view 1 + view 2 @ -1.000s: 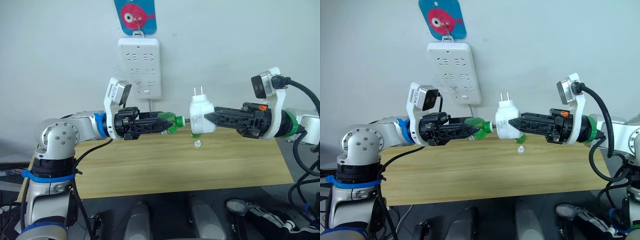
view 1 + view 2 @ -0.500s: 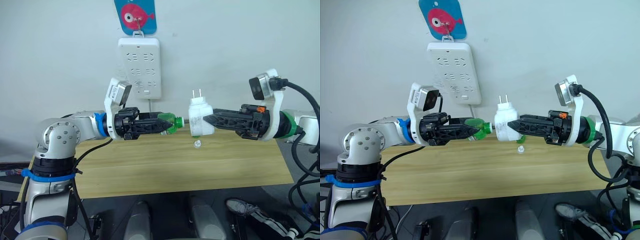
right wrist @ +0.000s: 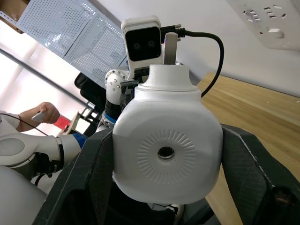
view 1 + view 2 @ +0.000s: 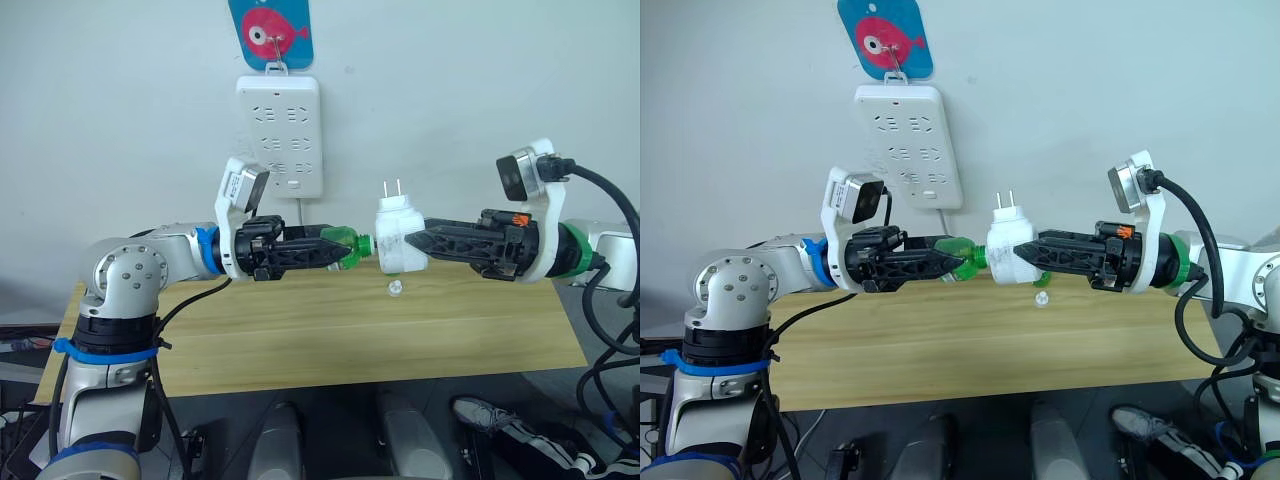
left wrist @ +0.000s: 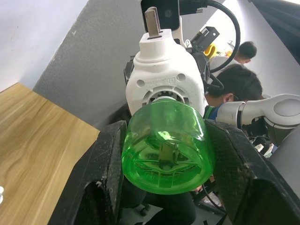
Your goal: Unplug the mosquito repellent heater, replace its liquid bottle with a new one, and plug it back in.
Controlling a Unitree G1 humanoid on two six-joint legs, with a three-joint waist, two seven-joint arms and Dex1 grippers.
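The white mosquito repellent heater (image 4: 397, 240) hangs above the table's far edge with its prongs pointing up. My right gripper (image 4: 414, 241) is shut on it from the right. My left gripper (image 4: 334, 251) is shut on a green liquid bottle (image 4: 347, 246) held level. The bottle's neck meets the heater's left side. In the left wrist view the bottle's base (image 5: 164, 146) lines up in front of the heater's round opening (image 5: 163, 96). The right wrist view shows the heater's vented face (image 3: 166, 151) between my fingers.
A white power strip (image 4: 279, 137) hangs on the wall behind, under a blue fish tag (image 4: 270, 30). A small clear cap (image 4: 396, 288) lies on the wooden table (image 4: 350, 335). A person (image 5: 234, 86) sits behind my right arm, and a person's hand (image 3: 44, 112) shows behind my left arm.
My left gripper has carried the green bottle to the right and the heater has shifted slightly left. The gap between bottle neck and heater has closed.
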